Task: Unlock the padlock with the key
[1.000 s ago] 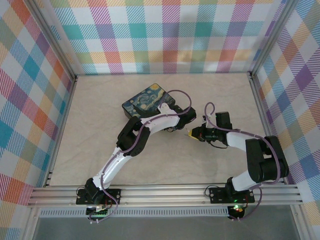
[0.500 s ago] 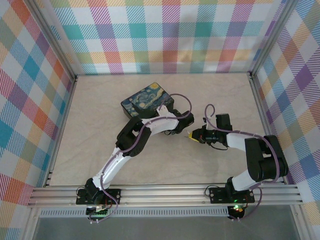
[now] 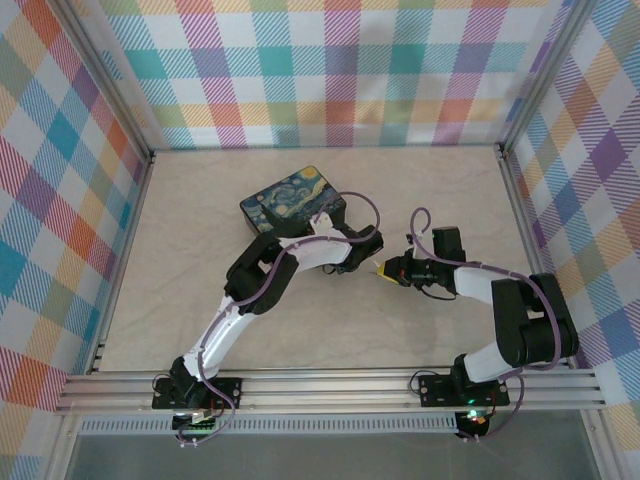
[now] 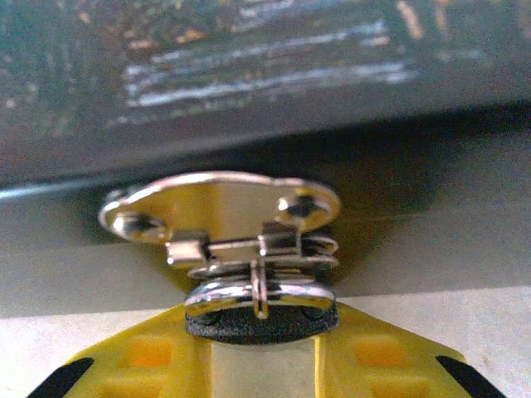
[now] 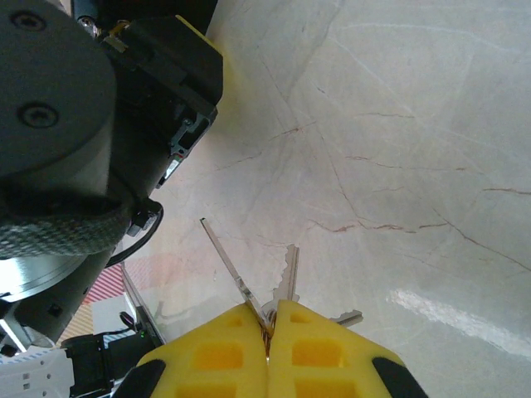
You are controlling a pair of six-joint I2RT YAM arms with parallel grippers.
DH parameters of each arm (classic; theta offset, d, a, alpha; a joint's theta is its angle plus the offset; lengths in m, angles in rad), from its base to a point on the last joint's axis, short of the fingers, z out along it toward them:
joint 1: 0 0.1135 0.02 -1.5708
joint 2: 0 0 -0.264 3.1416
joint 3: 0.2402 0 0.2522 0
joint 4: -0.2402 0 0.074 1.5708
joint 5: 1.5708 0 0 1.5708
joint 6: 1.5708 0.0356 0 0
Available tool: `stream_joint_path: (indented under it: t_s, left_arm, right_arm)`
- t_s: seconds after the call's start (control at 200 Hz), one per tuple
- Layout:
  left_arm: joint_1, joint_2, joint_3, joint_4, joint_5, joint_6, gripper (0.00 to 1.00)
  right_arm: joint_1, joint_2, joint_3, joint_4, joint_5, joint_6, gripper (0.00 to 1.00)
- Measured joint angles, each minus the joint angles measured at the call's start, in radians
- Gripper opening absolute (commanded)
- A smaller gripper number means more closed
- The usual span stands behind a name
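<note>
- Left fingers (image 4: 141, 365): closed on the small silvery padlock (image 4: 259, 292), which hangs at the hasp (image 4: 220, 203) of the painted tin box (image 3: 292, 200).
- Right fingers (image 5: 220, 356): clamped shut on the key (image 5: 235, 278), over the bench (image 3: 450, 200), just right of the box.

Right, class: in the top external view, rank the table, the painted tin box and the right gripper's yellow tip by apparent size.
1. table: largest by far.
2. painted tin box: clearly smaller.
3. right gripper, its yellow tip: smallest, a speck beside the box.
</note>
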Motion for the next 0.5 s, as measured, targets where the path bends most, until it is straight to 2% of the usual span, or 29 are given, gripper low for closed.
stream_joint_path:
  t_s: [0.24, 0.5]
  left_arm:
    - [0.016, -0.117, -0.105, 0.034, 0.129, 0.143, 0.12]
    - [0.044, -0.32, -0.206, 0.034, 0.274, 0.299, 0.08]
  right_arm:
    - [0.0, -0.053, -0.013, -0.027, 0.0, 0.0, 0.0]
    - [0.0, -0.109, -0.026, -0.058, 0.001, -0.008, 0.0]
